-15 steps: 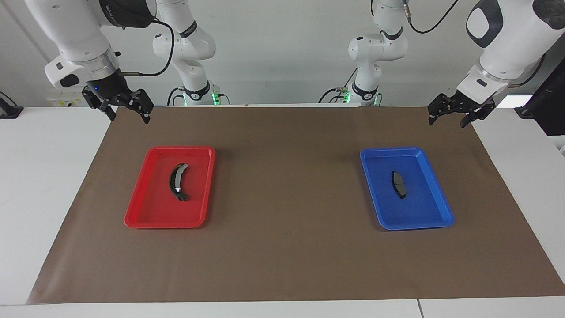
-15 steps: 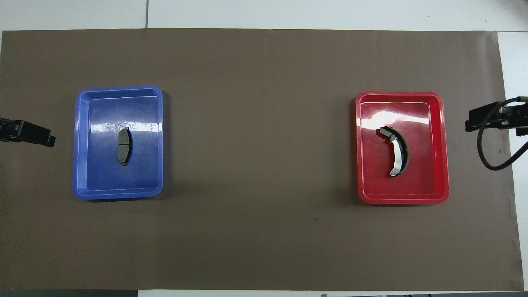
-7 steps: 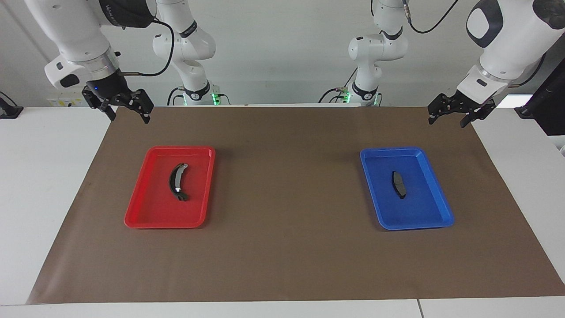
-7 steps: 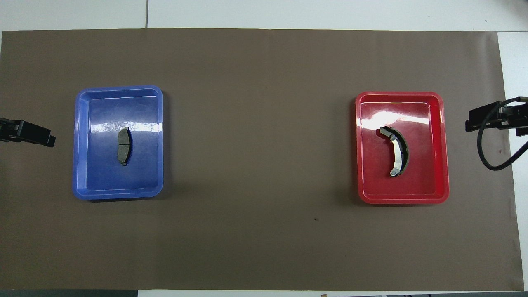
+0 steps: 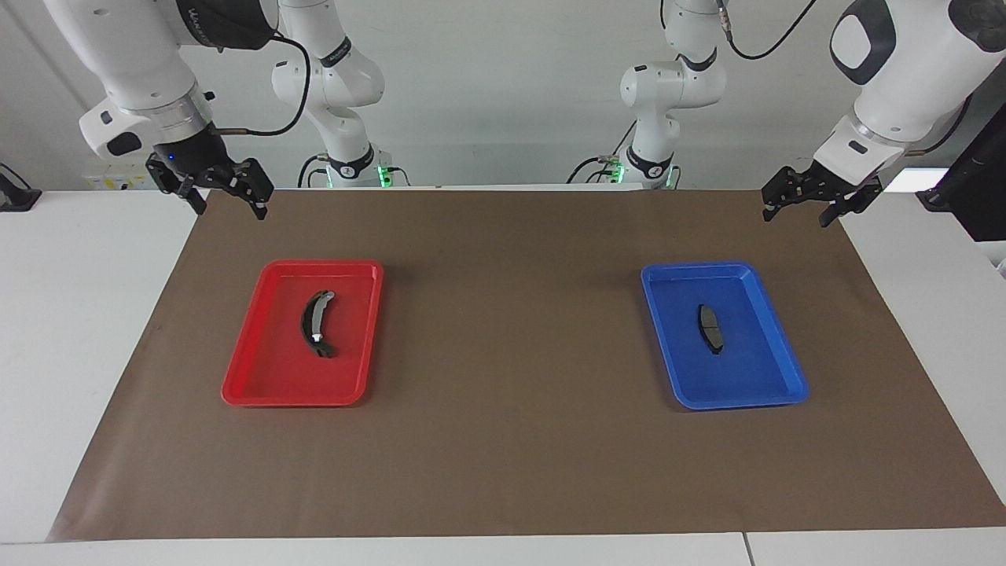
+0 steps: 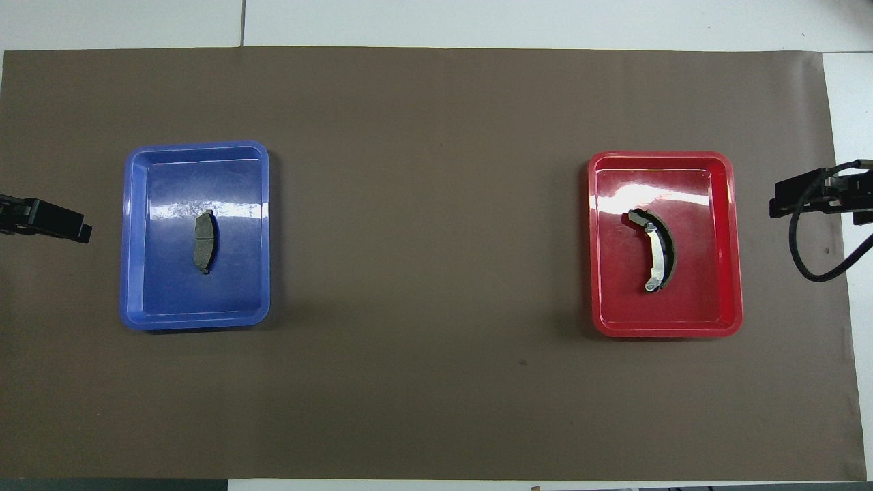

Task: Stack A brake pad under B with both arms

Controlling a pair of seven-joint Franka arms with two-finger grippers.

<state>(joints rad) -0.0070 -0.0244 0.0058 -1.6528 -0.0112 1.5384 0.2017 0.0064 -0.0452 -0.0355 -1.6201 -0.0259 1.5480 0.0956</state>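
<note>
The short dark grey brake pad A (image 5: 710, 328) lies flat in the blue tray (image 5: 739, 402) toward the left arm's end; it also shows in the overhead view (image 6: 204, 243). The black crescent piece B (image 5: 314, 323) with a pale inner strip lies in the red tray (image 5: 291, 398) toward the right arm's end, and shows in the overhead view (image 6: 659, 259). My left gripper (image 5: 795, 214) is open and empty, raised over the mat's edge beside the blue tray. My right gripper (image 5: 228, 206) is open and empty, raised over the mat's edge beside the red tray.
A brown mat (image 5: 511, 440) covers most of the white table. The blue tray (image 6: 194, 322) and the red tray (image 6: 665, 331) sit well apart with bare mat between them. A black cable (image 6: 808, 262) loops by the right gripper.
</note>
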